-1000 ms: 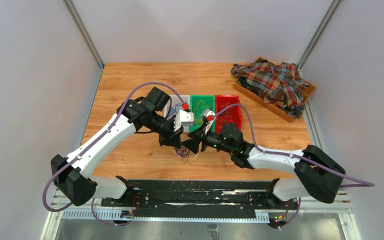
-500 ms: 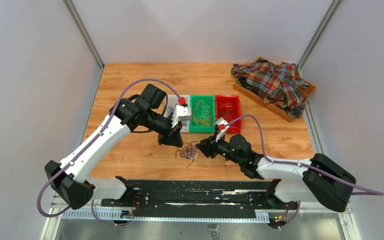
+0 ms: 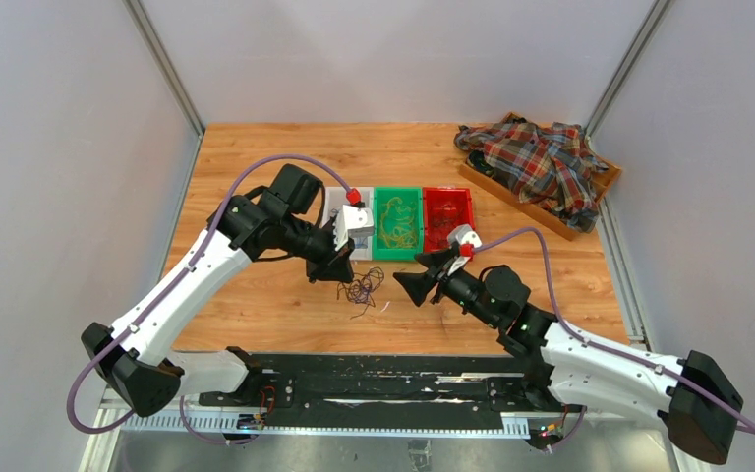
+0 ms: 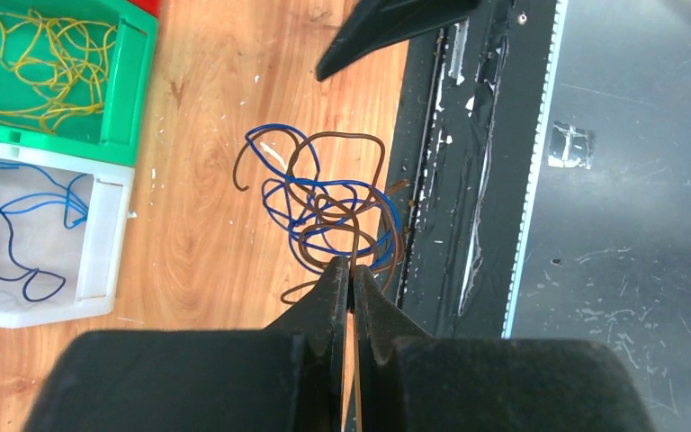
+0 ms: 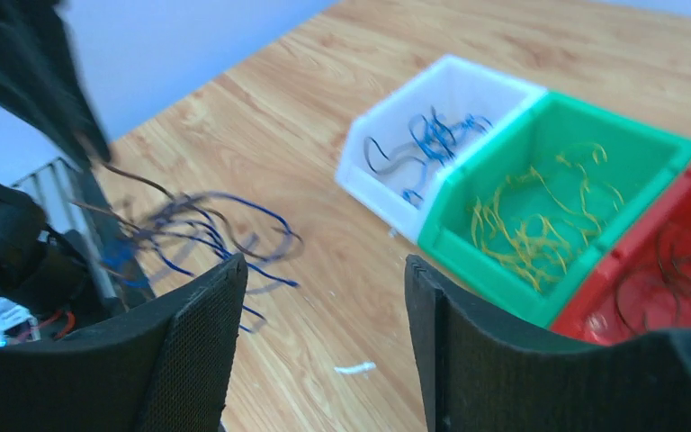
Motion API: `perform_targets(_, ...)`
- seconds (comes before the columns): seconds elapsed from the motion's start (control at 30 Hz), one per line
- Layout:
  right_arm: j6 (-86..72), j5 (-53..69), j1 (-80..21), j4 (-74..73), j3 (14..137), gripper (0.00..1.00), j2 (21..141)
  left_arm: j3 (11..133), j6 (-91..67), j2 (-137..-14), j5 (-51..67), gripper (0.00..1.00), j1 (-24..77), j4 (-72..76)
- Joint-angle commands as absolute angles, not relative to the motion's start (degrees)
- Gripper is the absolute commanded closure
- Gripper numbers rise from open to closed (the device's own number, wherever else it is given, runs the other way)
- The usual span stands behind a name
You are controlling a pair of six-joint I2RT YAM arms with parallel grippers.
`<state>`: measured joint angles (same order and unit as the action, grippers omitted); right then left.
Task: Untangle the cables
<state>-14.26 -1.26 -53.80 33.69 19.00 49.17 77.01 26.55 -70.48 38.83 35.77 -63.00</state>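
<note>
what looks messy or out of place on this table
A tangled clump of blue and brown cables is out on its own beside the white bin, pinched in the shut left tool. At the far right corner a plaid shirt lies crumpled over a wooden tray.

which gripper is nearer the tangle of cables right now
Left. The left gripper is shut on strands of the cables, holding the clump at its tips. The right gripper is open, off to the clump's right, not touching it.
</note>
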Motion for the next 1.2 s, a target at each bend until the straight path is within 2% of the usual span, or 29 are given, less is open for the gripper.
perform_targets(0.0, -9.76, 1.97, -56.90, 32.92, 25.50, 0.34, 49.10, 76.84, 27.11, -70.82, 38.55, 0.96, 36.01, -63.10)
perform_targets(0.4, -8.29, 5.50, -60.02, 36.83, 33.30, 0.35, 60.22, 78.51, 26.81, -70.39, 39.23, 0.97, 37.34, -63.10)
perform_targets(1.07, -11.70, 8.23, -60.03, 45.48, 35.18, 0.35, 68.23, 86.78, 22.35, -71.31, 48.19, 0.99, 41.12, -63.11)
perform_targets(1.1, -12.56, 8.31, -60.03, 46.70, 34.62, 0.36, 68.66, 87.28, 22.37, -71.40, 48.31, 0.99, 41.13, -63.05)
perform_targets(1.17, -14.85, 8.15, -60.03, 48.94, 33.24, 0.48, 69.21, 88.47, 22.74, -71.59, 48.00, 0.99, 41.13, -63.06)
